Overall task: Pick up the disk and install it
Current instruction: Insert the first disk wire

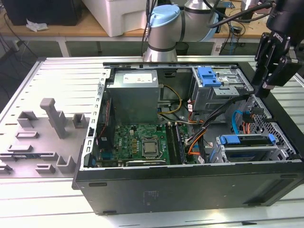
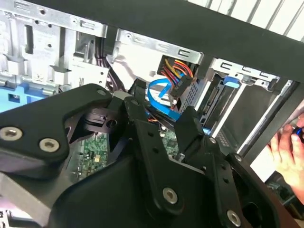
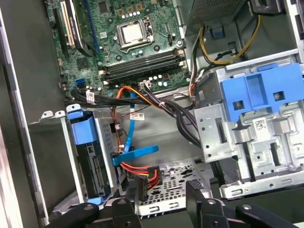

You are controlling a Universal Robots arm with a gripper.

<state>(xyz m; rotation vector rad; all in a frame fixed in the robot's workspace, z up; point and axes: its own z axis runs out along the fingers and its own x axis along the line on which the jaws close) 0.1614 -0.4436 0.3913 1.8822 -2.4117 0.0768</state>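
While the claw (image 1: 261, 90) hangs open and empty, the disk (image 1: 247, 139) lies slotted in the drive cage (image 1: 219, 151) below it, apart. Judged: seated; cabling not yet done. First wrist view shows a loose cable plug (image 3: 142, 175) just ahead of the fingertips; second wrist view adds a person's hand (image 2: 289, 149) beyond the case (image 2: 156, 21).

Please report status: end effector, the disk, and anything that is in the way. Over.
End effector open, empty, over the computer case. Disk appears seated in its cage. Blue cable and power plug lie right below.
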